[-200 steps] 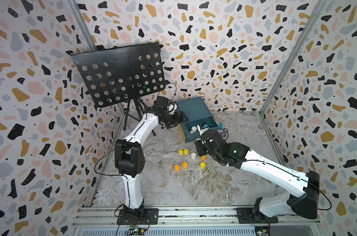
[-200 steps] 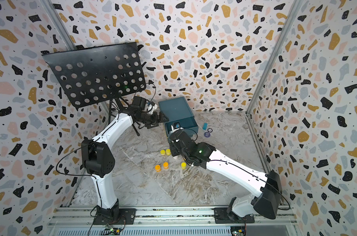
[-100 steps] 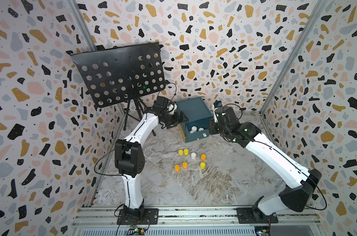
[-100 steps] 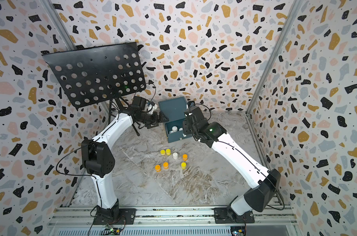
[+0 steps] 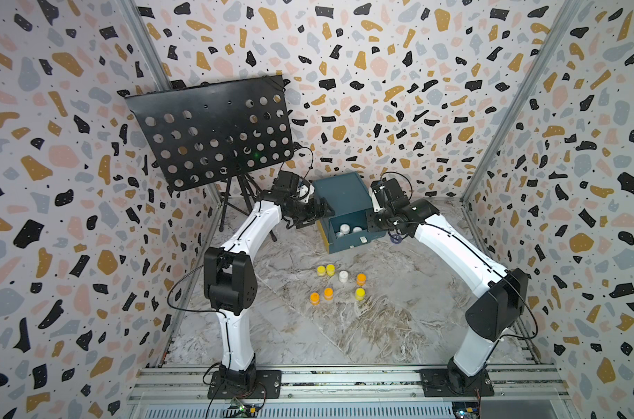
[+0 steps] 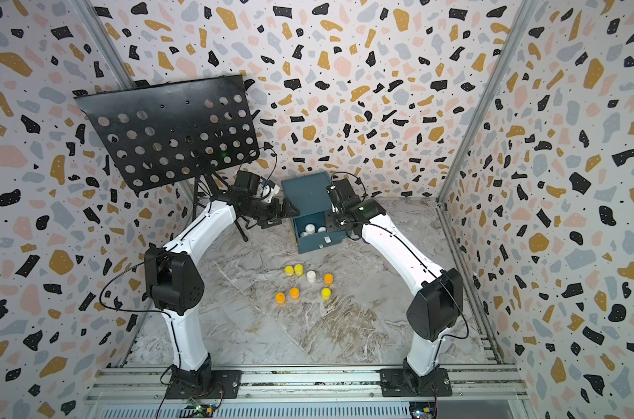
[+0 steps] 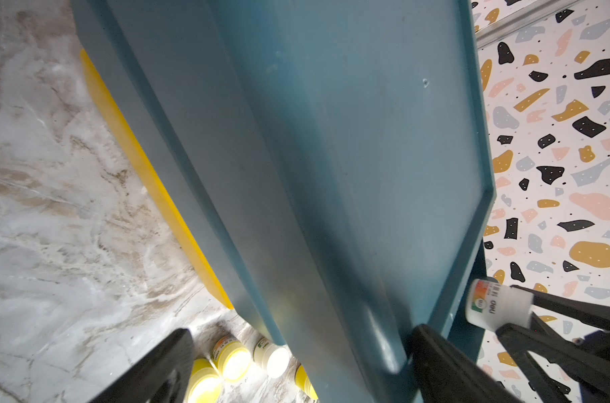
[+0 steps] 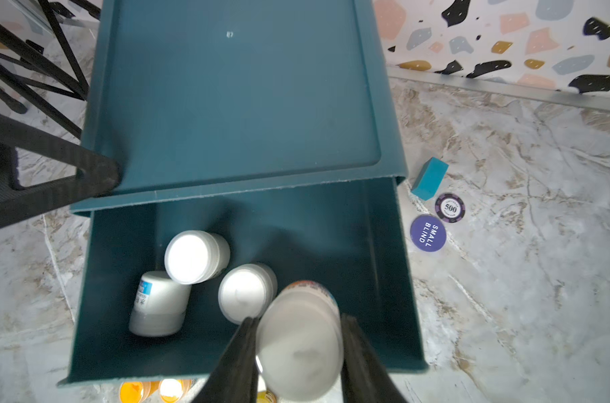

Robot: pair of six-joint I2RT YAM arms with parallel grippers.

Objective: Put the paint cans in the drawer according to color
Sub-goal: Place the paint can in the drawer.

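Right pincer: part-closed on a white can, one finger on each side of its body. The lid faces back toward the wrist, so the can's long axis runs roughly along the fingers, tilted rather than upright.

Drawer: pulled out of the cabinet, directly beneath this pincer. Three white cans are already inside, two lid-up and one on its side. They are bunched just past the fingertips, on the side toward the left pincer. Bare drawer floor shows on the far side of the held can.

Judgement: the drop needs only a release, no further travel. Being tilted, the can will likely land on its side and roll against the others. Same colour, so no harm.

Left pincer: jaws wide, holding nothing, astride a cabinet corner with one finger against the top edge. Seemingly bracing the cabinet.

Loose cans on the table: three yellow, three orange, one white. They sit well apart from both pincers, back toward the arm bases. With the left arm occupied at the cabinet, the right arm looks like the one for the next pick
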